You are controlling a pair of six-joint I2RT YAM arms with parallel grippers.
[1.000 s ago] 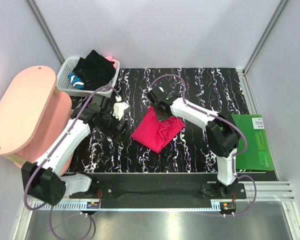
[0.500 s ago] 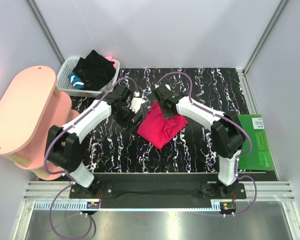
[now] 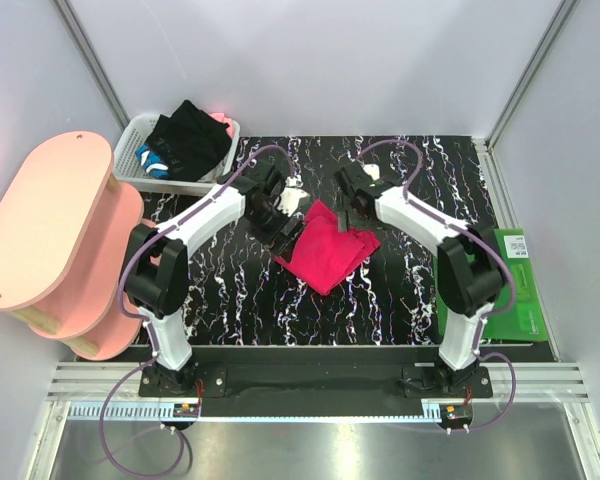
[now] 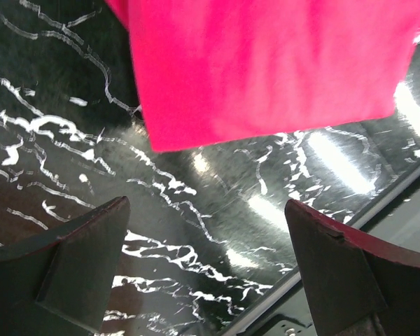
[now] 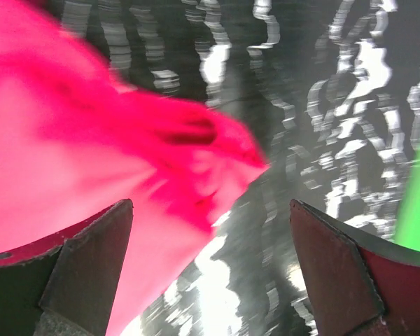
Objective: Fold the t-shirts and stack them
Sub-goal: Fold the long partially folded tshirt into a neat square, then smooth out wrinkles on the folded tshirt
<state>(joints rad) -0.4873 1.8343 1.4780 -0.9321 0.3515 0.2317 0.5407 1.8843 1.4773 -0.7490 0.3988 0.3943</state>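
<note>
pinkish-red t-shirt (image 3: 325,250): crumpled, centre of top view;
left gripper (image 4: 206,204): jaws wide apart, empty;
right gripper (image 5: 210,203): jaws wide apart, empty

Black marbled table (image 3: 230,310): crumpled red t-shirt (image 3: 325,255), green mat (image 3: 520,300), basket (image 3: 165,183) seemingly at corner.

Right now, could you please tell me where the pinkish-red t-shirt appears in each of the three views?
Top external: the pinkish-red t-shirt lies crumpled near the middle of the black white-veined tabletop.
Left wrist: the pinkish-red t-shirt fills the top of the picture, from centre to right.
Right wrist: the pinkish-red t-shirt covers the left half, blurred.
Shared landmark: the black white-veined tabletop shows under it in all three views.
</note>
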